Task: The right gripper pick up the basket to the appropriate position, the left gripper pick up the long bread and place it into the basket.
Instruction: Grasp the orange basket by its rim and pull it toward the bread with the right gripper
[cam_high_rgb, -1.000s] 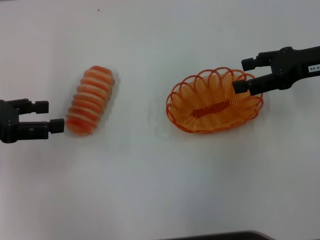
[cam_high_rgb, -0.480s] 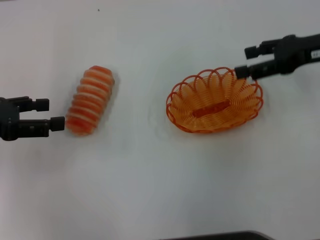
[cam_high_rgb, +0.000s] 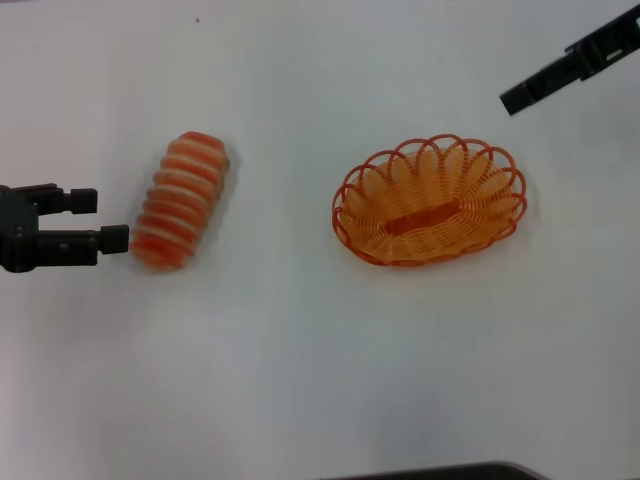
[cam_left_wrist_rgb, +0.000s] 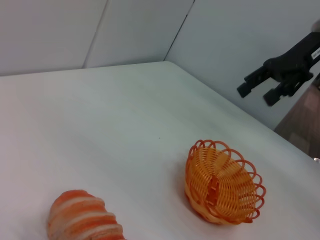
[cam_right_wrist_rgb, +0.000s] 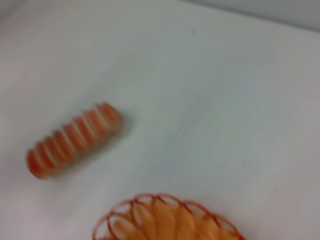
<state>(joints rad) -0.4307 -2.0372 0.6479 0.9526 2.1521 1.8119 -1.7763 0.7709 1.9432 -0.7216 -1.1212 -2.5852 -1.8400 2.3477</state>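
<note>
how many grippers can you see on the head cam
2: the left gripper at the left edge, open beside the long bread; the right gripper at the top right corner, away from the basket.

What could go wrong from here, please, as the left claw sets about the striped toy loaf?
1. The open left gripper sits at one end of the orange-red, cream-striped long bread, not across it; closing there might nudge the rounded loaf away.
2. The oval orange wire basket stands free, the right gripper lifted clear, so a dropped loaf could tip it or catch its scalloped rim.
</note>
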